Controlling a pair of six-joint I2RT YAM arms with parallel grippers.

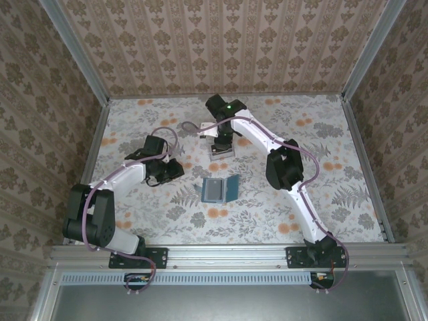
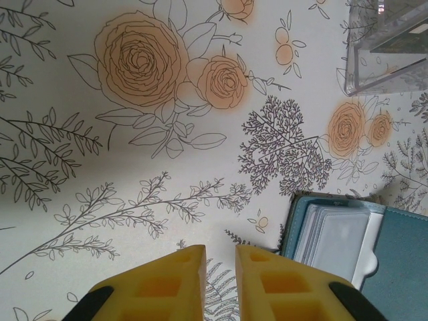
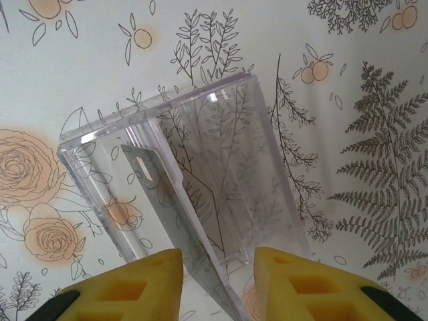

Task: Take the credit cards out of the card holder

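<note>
card holder [image 1: 221, 190] lies open mid-tabletop [image 1: 321, 207], teal outside, greyer inside. pale credit cards [image 2: 331, 241] sit stacked in one panel (count unclear). left end effector [image 2: 220, 259] just beside it, fingers a narrow slit apart, empty. farther back, clear plastic box [image 3: 200, 147] with one grey card [image 3: 175, 200] leaning inside. right end effector [image 3: 217, 261] above it, jaws parted, gripping nothing.

Table [image 2: 167, 214]: white, orange roses, grey line-drawn ferns. Holder [image 2: 401, 261] teal; card [image 2: 334, 237] pale grey. Box [image 3: 227, 154] clear. Fingers [image 2: 167, 284] yellow. Walls [image 1: 221, 47] brown damask.
</note>
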